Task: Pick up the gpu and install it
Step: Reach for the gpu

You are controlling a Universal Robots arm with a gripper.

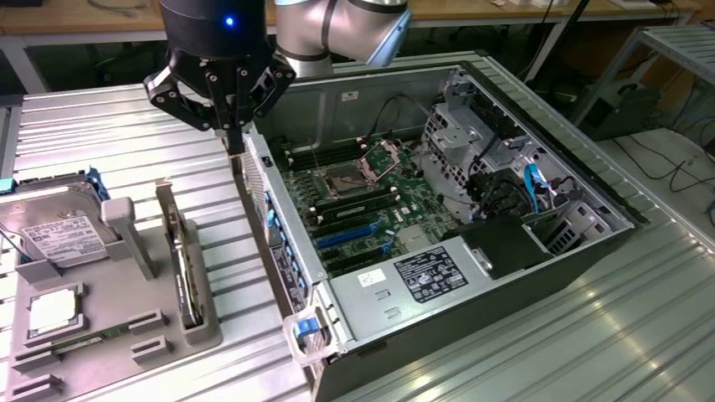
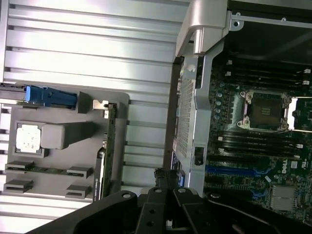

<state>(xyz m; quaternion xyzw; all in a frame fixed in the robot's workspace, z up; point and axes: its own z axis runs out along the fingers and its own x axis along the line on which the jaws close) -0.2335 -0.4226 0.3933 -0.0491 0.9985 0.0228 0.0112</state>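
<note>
Your gripper, clenched and empty, hovers beside the case. The gpu stands edgewise in the grey holder, on the exterior view's left. I'd judge this the reaching stage; grasping needs opened fingers.

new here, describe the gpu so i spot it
On the exterior view's left, beside the open black computer case, sits a grey holder tray. The gpu is the thin dark card standing on edge there, unlike the boxy silver hard drive.
</note>
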